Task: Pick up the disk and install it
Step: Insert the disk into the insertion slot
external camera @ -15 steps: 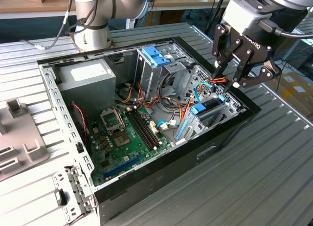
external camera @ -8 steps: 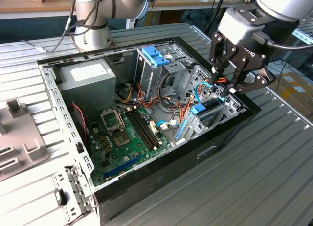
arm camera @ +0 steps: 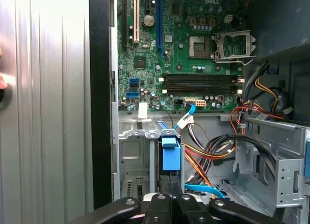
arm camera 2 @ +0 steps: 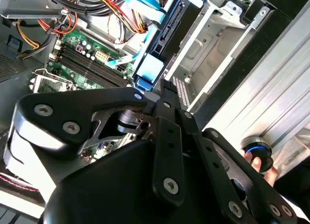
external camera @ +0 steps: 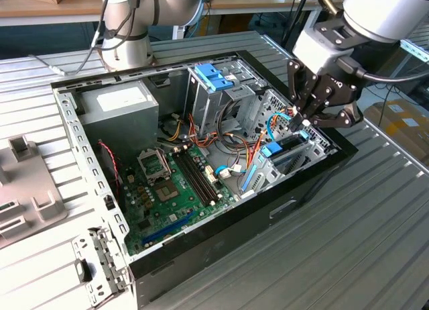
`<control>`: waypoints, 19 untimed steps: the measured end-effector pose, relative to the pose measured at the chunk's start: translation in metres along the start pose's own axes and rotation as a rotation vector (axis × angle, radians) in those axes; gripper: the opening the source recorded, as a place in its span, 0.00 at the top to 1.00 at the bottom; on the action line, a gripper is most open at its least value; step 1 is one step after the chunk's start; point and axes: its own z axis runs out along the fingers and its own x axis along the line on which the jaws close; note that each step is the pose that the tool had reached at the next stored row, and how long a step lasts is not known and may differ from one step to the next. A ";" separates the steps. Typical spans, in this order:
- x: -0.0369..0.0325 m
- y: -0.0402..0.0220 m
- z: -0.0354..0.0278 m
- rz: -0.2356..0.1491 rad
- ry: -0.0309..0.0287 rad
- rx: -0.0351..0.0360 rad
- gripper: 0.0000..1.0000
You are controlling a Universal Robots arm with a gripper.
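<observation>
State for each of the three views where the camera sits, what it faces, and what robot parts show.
Exterior view: off the arm, looking down on the open computer case; arm and claw show over the disk.
First wrist view: on the arm, facing the motherboard; claw linkage shows.
Second wrist view: on the arm, behind the claw's linkage.
Both wrist views share the disk's blue tab.

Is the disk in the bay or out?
In: the disk stands edge-up between the bay's metal walls, its blue tab showing, gripper just above.

The disk, blue-tabbed, stands on edge in its bay.
</observation>
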 end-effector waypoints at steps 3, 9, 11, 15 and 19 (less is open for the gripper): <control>0.0005 -0.0013 0.0050 0.000 -0.0004 -0.0009 0.89; 0.0016 -0.0328 0.0104 0.001 -0.0004 -0.0072 0.89; 0.0019 -0.0416 0.0118 0.001 -0.0004 -0.0099 0.89; 0.0022 -0.0545 0.0137 0.001 -0.0005 -0.0130 0.89; 0.0023 -0.0581 0.0143 0.001 -0.0004 -0.0136 0.89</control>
